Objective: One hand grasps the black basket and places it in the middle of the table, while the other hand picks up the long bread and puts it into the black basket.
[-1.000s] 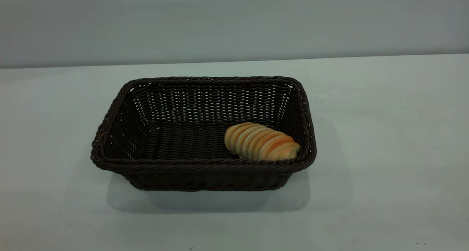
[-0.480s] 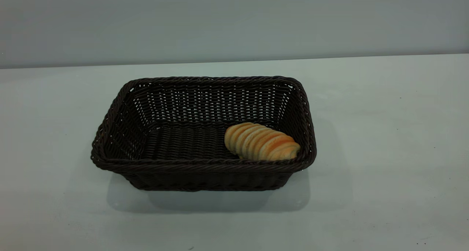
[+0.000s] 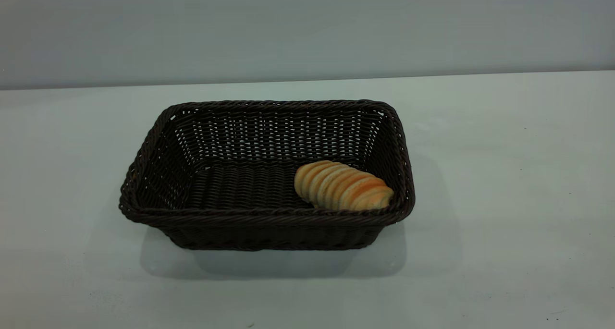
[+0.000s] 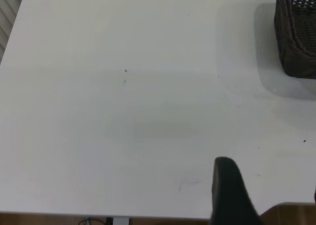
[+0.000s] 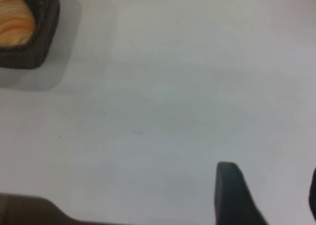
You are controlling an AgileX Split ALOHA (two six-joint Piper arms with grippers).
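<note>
The black basket [image 3: 266, 175] stands on the white table [image 3: 504, 175] near its middle. The long bread [image 3: 343, 186] lies inside it, at the basket's right end, against the front wall. Neither arm shows in the exterior view. In the left wrist view a basket corner [image 4: 297, 34] is far off, and my left gripper [image 4: 269, 195] hangs open and empty over bare table near the table's edge. In the right wrist view the basket corner [image 5: 32, 49] with the bread's end [image 5: 15, 23] is far off, and my right gripper [image 5: 270, 195] is open and empty over bare table.
A grey wall runs behind the table's far edge [image 3: 307, 81]. A few tiny dark specks mark the tabletop. The table's near edge shows in the left wrist view [image 4: 148, 216] and in the right wrist view [image 5: 29, 205].
</note>
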